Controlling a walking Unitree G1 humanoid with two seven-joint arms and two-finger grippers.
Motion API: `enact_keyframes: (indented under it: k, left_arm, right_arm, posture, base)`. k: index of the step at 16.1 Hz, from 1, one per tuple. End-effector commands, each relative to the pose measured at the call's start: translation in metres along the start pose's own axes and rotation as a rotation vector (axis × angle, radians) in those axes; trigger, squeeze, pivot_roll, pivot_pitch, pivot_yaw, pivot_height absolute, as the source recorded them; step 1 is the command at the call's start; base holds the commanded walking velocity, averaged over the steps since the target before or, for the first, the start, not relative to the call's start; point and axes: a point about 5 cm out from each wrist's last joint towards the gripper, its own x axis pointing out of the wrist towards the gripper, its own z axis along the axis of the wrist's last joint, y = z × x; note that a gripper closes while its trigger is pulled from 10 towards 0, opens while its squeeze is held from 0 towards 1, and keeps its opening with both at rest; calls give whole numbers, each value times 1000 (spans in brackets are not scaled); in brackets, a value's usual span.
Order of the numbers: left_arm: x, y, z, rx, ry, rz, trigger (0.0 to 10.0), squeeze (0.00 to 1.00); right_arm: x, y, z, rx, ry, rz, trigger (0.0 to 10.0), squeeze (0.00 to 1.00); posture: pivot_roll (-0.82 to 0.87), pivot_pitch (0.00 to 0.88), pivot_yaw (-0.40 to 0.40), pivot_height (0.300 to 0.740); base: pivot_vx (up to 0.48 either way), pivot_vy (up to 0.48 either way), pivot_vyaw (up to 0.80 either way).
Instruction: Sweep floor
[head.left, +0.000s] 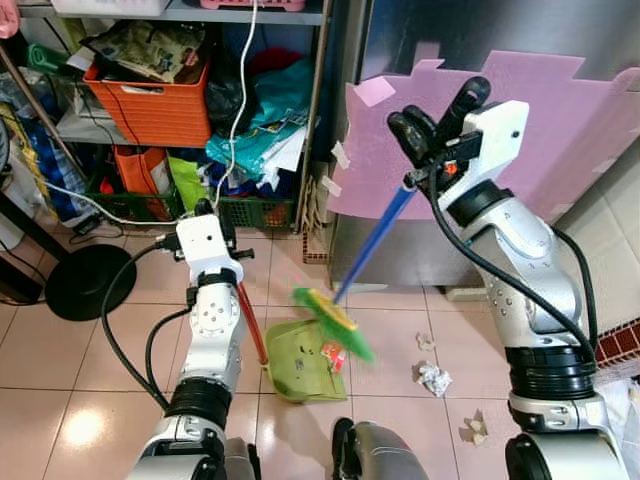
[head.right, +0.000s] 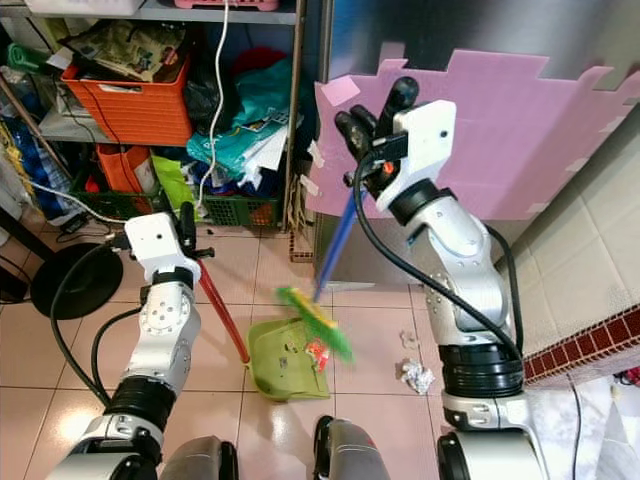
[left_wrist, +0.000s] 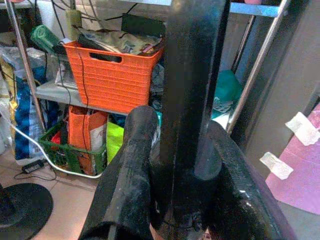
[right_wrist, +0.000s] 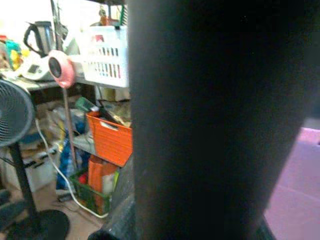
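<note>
A green dustpan (head.left: 298, 372) rests on the tiled floor with a red and white scrap (head.left: 334, 357) inside. Its red handle (head.left: 251, 322) rises to my left gripper (head.left: 215, 222), which is shut on it; the left wrist view has the dark handle top (left_wrist: 192, 100) clamped between the fingers (left_wrist: 130, 170). My right gripper (head.left: 438, 118), raised high, is shut on the blue broom handle (head.left: 375, 240). The green broom head (head.left: 334, 322) is blurred just above the dustpan's mouth. Crumpled paper bits (head.left: 433, 378) lie on the tiles right of the dustpan.
A cluttered metal shelf holds an orange basket (head.left: 150, 95) and a green crate (head.left: 250, 210) at the back left. A black fan base (head.left: 88, 282) stands left. A pink sheet is taped to a steel cabinet ahead. Red tiles (head.left: 620, 342) edge the right.
</note>
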Motion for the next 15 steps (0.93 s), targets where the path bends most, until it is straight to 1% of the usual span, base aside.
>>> enact_keyframes:
  k: [1, 3, 5, 6, 7, 8, 10, 11, 12, 13, 15]
  left_arm:
    - [3, -7, 6, -8, -31, -30, 10000, 0]
    - [2, -8, 6, -16, -36, -35, 10000, 0]
    - [1, -9, 5, -18, -32, -36, 10000, 0]
    - [1, -9, 5, -19, -31, -35, 10000, 0]
    - [1, -9, 5, -20, -30, -35, 10000, 0]
    - [1, -10, 5, -21, -30, -36, 10000, 0]
    - [1, -10, 5, -21, -30, -37, 10000, 0]
    - [1, -10, 5, -22, -30, -38, 10000, 0]
    - [1, -10, 5, -22, -30, -40, 10000, 0]
    - [2, -10, 5, -23, -29, -41, 10000, 0]
    - [2, -11, 5, -26, -26, -42, 10000, 0]
  right_arm:
    - [1, 3, 3, -73, -24, -1, 10000, 0]
    - [-3, 7, -9, -146, 4, -36, 10000, 0]
    - [-15, 15, -30, -145, 58, -84, 10000, 0]
    - [-22, 24, -38, -143, 62, -77, 10000, 0]
    - [-28, 32, -44, -162, 65, -69, 10000, 0]
    - [-31, 36, -49, -143, 76, -77, 10000, 0]
    - [-34, 48, -58, -139, 94, -60, 10000, 0]
    - [-37, 53, -66, -107, 131, -52, 10000, 0]
    - [-37, 55, -66, -91, 133, -49, 10000, 0]
    - [-37, 57, -67, -54, 140, -49, 10000, 0]
    - [-35, 62, -68, 61, 163, -40, 10000, 0]
  posture:
    - [-77, 132, -28, 740]
    - [-77, 137, -30, 740]
    - [-79, 138, -33, 740]
    - [-78, 138, -34, 740]
    - [-78, 138, -34, 740]
    - [-74, 138, -33, 740]
    - [-74, 138, -33, 740]
    - [-76, 135, -30, 740]
    - [-76, 135, -30, 740]
    - [-78, 133, -33, 740]
    - [-83, 129, -34, 740]
  base:
    - [0, 0, 0]
    - [0, 0, 0]
    - [0, 0, 0]
    - [0, 0, 0]
    - [0, 0, 0]
    - [0, 0, 0]
    - [0, 0, 0]
    - [0, 0, 0]
    - [0, 0, 0]
    - [0, 0, 0]
    - [0, 0, 0]
